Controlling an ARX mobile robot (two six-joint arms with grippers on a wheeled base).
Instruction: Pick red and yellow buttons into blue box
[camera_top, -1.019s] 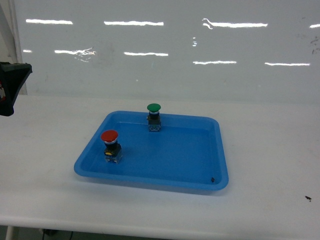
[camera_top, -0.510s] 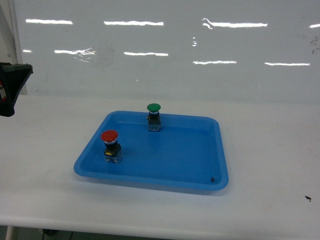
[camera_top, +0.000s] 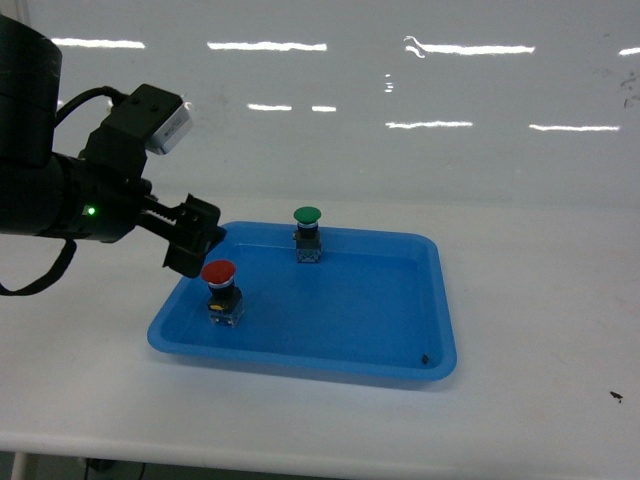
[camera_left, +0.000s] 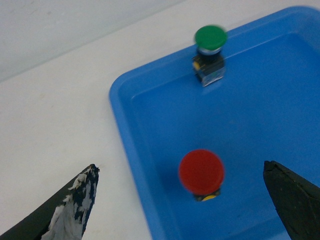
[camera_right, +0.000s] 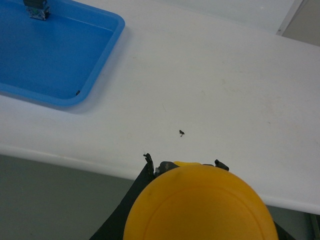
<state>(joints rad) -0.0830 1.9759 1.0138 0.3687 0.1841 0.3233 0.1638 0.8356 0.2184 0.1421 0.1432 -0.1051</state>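
Green button (camera_top: 307, 233) (by far rim) stands apart from red button (camera_top: 221, 291); tray (camera_top: 380, 330) middle open.

tray (camera_top: 438, 300): blue
red button (camera_top: 219, 272): red cap
green button (camera_top: 307, 215): green cap
yellow button (camera_right: 200, 205): yellow cap
table (camera_top: 540, 300): white

Looks like a lab test bench: a plain white table (camera_top: 540, 300), glossy white wall panel (camera_top: 400, 90) at twelve o'clock mirroring ceiling strip lights.

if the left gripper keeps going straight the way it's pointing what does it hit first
Probably the red button: it sits centred between the open left gripper fingers, inside the blue box. How far above it is unclear.
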